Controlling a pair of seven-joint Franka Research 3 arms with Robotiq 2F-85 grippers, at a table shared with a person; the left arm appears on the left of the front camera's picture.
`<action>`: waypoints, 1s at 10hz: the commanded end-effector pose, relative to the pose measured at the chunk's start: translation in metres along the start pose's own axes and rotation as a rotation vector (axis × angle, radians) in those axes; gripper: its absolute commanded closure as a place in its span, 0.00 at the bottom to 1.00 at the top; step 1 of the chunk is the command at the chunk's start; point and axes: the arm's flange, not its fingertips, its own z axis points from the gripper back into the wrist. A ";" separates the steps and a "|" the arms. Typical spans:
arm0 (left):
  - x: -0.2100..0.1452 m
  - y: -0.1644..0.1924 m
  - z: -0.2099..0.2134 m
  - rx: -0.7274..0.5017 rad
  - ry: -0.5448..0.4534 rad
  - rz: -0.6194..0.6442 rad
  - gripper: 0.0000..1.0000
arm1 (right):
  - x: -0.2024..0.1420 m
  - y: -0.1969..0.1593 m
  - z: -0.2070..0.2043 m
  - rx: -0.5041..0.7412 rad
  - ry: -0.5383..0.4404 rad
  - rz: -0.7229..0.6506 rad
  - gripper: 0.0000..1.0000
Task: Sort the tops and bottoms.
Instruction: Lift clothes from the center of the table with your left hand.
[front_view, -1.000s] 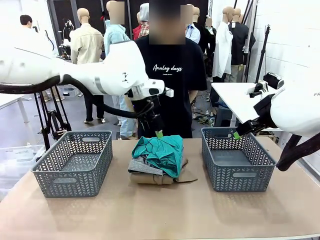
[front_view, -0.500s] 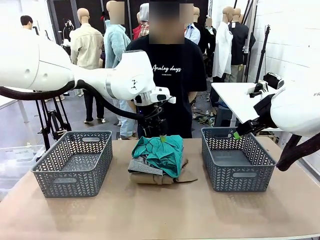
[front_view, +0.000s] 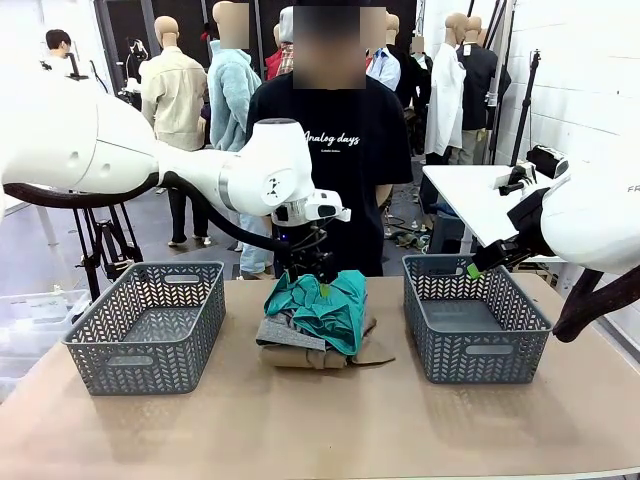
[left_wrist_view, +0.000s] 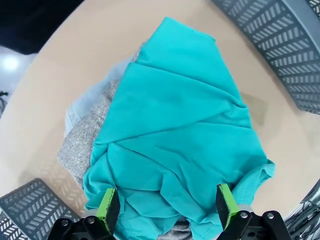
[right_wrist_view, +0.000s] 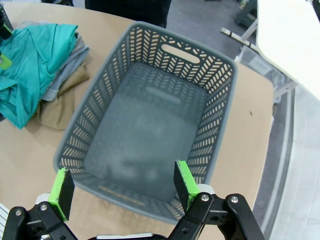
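Tabletop (front_view: 300, 420): left pincer (left_wrist_view: 167, 202) gapes wide over teal top (left_wrist_view: 175, 125), seemingly touching; right pincer (right_wrist_view: 123, 188) wide above basket (right_wrist_view: 212, 130).

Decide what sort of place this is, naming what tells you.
Likely a robotics lab set for clothes sorting: white robot arm over a garment pile, left basket and right basket beside it.

A tan worktop (front_view: 320, 430) was pictured in an evenly lit workshop. A white wall (front_view: 590, 70) was seen along the right side, with a white side table (front_view: 465, 195) set in front of it. Beyond the worktop a grey floor (front_view: 60, 265) was shown, and a black tripod stand (front_view: 108, 240) was seen at the left.
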 end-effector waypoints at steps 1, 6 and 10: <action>-0.001 -0.003 -0.009 0.023 -0.003 0.024 0.00 | 0.000 0.000 -0.002 -0.001 -0.004 -0.003 0.00; -0.002 0.000 -0.013 -0.004 0.076 0.068 0.37 | 0.000 0.000 -0.002 -0.001 -0.004 -0.003 0.00; -0.007 0.005 -0.016 0.007 0.111 0.129 1.00 | 0.000 0.000 -0.002 -0.001 -0.004 -0.003 0.00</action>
